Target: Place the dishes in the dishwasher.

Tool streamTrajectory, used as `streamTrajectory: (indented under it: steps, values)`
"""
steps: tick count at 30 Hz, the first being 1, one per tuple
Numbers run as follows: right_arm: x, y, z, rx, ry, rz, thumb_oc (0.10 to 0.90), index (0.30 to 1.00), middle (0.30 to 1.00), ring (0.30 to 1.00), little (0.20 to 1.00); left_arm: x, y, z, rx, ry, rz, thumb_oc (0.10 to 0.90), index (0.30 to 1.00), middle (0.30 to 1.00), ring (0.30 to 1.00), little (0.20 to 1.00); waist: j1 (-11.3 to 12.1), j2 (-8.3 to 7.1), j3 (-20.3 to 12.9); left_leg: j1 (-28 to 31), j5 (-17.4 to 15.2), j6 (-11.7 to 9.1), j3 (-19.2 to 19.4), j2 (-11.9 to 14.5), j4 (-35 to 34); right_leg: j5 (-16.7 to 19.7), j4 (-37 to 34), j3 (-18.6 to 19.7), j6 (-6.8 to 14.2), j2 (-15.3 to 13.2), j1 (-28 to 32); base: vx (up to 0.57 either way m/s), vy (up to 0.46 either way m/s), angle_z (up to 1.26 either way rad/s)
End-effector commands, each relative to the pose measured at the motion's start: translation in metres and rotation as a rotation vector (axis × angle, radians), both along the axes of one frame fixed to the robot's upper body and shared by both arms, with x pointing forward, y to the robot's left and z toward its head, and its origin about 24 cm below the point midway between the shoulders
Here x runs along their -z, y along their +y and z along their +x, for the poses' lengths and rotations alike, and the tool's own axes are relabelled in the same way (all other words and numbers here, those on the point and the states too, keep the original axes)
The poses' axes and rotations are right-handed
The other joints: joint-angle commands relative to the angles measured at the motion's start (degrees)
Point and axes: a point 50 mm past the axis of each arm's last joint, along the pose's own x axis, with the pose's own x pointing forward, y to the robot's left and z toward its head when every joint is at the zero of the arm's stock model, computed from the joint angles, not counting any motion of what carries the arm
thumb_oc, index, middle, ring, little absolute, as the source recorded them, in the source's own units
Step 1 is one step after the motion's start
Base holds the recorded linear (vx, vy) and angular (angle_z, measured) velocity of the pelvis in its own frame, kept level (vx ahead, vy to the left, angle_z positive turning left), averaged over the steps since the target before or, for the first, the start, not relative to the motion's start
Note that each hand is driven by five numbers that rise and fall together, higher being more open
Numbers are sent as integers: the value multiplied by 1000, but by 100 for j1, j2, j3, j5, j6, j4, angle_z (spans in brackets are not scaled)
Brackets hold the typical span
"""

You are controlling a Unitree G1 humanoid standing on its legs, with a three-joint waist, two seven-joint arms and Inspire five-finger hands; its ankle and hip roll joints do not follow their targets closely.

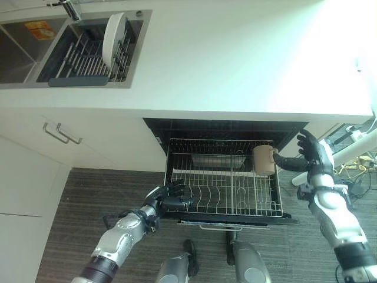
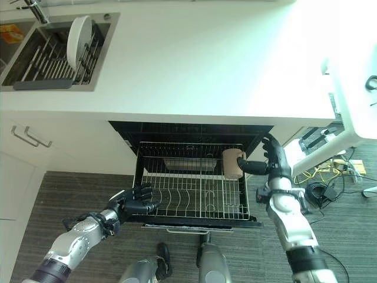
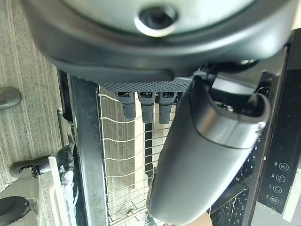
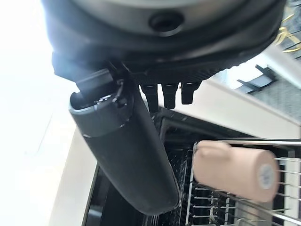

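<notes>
A beige cup (image 1: 264,159) lies on its side at the back right rim of the pulled-out wire rack (image 1: 206,191) of the dishwasher drawer. My right hand (image 1: 316,156) is just right of it, open, with fingers spread and thumb (image 4: 127,155) stretched toward the cup (image 4: 233,169); a small gap shows between them. My left hand (image 1: 168,197) hovers at the rack's front left corner, fingers (image 3: 143,106) relaxed over the wires, holding nothing. A white plate (image 1: 113,40) stands upright in the sink's dark drying rack.
A metal tray (image 1: 215,160) rests at the back of the wire rack. The white countertop (image 1: 235,65) overhangs the drawer. Cabinet doors with bar handles (image 1: 59,134) are to the left. A white stand (image 2: 353,106) and loose cables sit at the right.
</notes>
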Motion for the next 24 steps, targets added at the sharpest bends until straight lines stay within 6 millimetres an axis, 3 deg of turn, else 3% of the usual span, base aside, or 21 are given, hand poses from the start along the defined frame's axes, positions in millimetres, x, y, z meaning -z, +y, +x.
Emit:
streamTrajectory:
  steps: [1,9,12,16,18,24]
  values:
    - [-50,-8,4,8,-252,-89,800,900,900,900,900,2,-12,-14,41,-24,-33,800,900,900,900,900,17,51,-541,-160,-215,-322,-227,567,200,-948,451,27,405,-239,277,11,31,-4]
    - [-47,3,-10,-80,-248,-65,800,900,900,900,900,-9,-5,-9,-17,-84,-34,800,900,900,900,900,-71,-26,-651,-13,-304,-296,-61,577,200,-979,451,43,475,-240,360,8,56,-7]
    - [-53,8,-18,-117,-290,-39,800,900,900,900,900,-36,4,-3,-57,-202,-47,800,900,900,900,900,-34,-71,-717,70,-392,-243,5,498,200,-960,451,32,587,-322,412,-3,168,-8]
    - [-56,8,-23,-118,-320,-23,800,900,900,900,900,-57,10,-3,-58,-324,-50,800,900,900,900,900,37,-123,-737,104,-461,-170,12,389,200,-892,451,11,712,-445,428,-34,148,1]
    - [-57,6,-28,-96,-348,-7,800,900,900,900,900,-81,16,-4,-42,-484,-69,800,900,900,900,900,127,-181,-737,119,-547,-55,21,253,200,-788,451,-34,859,-605,439,-39,253,-8]
    - [-52,6,-37,-58,-366,27,800,900,900,900,900,-99,22,-10,-6,-611,-64,800,900,900,900,900,227,-225,-768,65,-638,110,-128,49,200,-579,451,-93,899,-747,533,12,143,-1]
